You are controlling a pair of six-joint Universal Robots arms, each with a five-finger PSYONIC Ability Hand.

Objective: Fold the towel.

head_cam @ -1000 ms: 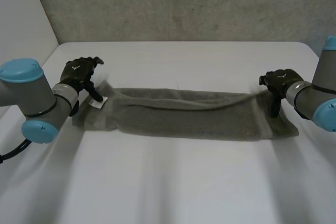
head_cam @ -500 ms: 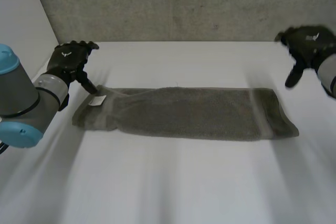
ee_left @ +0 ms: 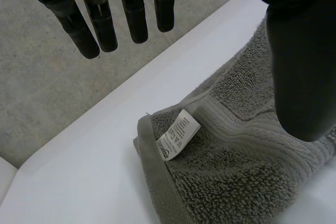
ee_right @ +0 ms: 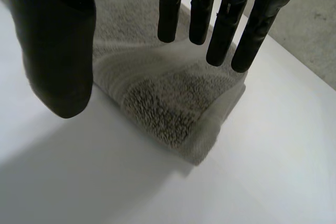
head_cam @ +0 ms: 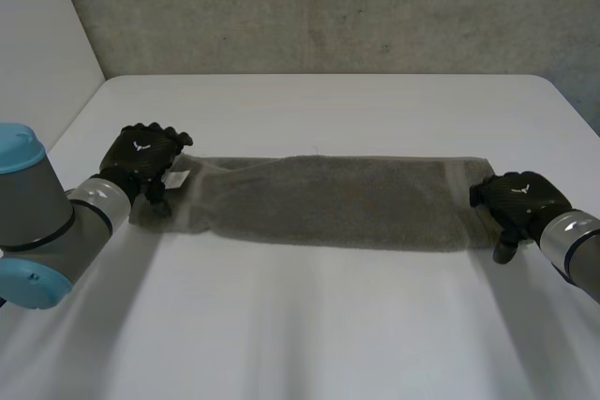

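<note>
Arms [head_cam: 56,222]: both back down at the towel [head_cam: 337,201]'s short ends.
Towel: flat strip across table [head_cam: 309,325], likely ready for a crosswise fold.
Left hand [head_cam: 141,156]: fingers straight, thumb apart, nothing held.
Right hand [head_cam: 520,199]: likewise.

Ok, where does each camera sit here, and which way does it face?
Head view: behind the arms, looking down at the table and the towel; both arms, left hand and right hand show.
Left wrist view: on that wrist, facing the towel's label corner; own fingers, thumb show.
Right wrist view: on that wrist, facing the towel's other end; own fingers, thumb show.
All share the towel.
</note>
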